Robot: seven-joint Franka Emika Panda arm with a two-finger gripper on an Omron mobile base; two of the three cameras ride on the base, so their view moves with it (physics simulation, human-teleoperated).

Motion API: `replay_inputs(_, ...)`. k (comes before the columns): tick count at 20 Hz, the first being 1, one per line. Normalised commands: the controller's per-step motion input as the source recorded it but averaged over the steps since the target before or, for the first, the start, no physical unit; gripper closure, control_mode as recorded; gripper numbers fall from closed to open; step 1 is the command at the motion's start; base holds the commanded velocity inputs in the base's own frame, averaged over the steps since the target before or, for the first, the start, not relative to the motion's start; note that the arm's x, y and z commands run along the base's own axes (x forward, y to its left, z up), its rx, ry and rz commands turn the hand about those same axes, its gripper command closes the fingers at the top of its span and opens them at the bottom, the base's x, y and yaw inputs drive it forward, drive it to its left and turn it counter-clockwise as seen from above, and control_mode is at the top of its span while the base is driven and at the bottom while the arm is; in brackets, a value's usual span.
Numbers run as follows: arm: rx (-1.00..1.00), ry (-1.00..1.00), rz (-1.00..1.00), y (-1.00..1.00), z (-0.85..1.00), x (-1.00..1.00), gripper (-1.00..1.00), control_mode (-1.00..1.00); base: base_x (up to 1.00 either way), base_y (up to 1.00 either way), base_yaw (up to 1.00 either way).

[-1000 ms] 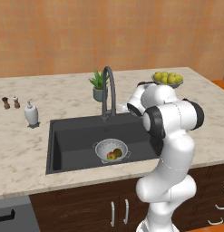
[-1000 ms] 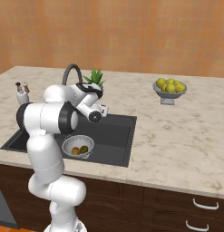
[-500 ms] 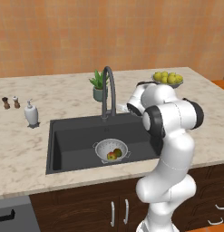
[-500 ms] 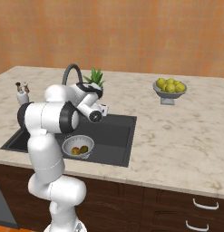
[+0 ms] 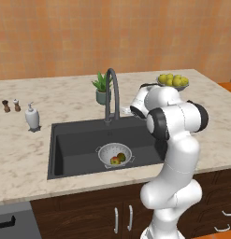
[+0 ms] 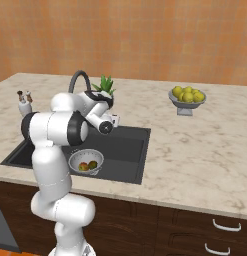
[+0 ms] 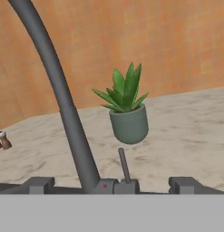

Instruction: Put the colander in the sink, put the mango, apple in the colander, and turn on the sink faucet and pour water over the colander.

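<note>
In the left base view, the colander (image 5: 115,154) is seen upright on the floor of the sink (image 5: 75,144), rim up, with the apple (image 5: 115,161) and the mango (image 5: 121,157) inside it. The sink's long axis runs left to right along the counter (image 5: 23,154). The sink faucet (image 5: 111,95) stands upright behind the basin.

In the right base view, the colander (image 6: 86,161) is seen below the arm, near the sink's (image 6: 126,152) front edge.

In the hand view, the gripper (image 7: 112,185) is held wide open and empty, its fingertips (image 7: 41,185) either side of the faucet base; a thin lever (image 7: 124,165) rises beside the faucet's (image 7: 63,99) stem, before a potted plant (image 7: 127,113).
</note>
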Motion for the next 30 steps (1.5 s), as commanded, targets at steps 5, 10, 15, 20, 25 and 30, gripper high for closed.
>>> replay_inputs(5, 0.00, 0.00, 0.00, 0.00, 0.00, 0.09, -1.00, -1.00, 0.00, 0.00, 0.00)
replay_inputs(10, 0.00, 0.00, 0.01, 0.00, -0.12, 0.07, -1.00, -1.00, 0.00, 0.00, 0.00)
replay_inputs(15, 0.00, 0.00, 0.00, 0.00, -0.30, 0.14, -1.00, -1.00, 0.00, 0.00, 0.00)
replay_inputs(20, 0.00, 0.00, 0.00, 0.00, -0.23, 0.22, -1.00, -1.00, 0.00, 0.00, 0.00)
replay_inputs(25, 0.00, 0.00, 0.00, 0.00, -0.15, 0.31, -1.00, -1.00, 0.00, 0.00, 0.00)
replay_inputs(30, 0.00, 0.00, 0.00, 0.00, -0.10, 0.35, -1.00, -1.00, 0.00, 0.00, 0.00)
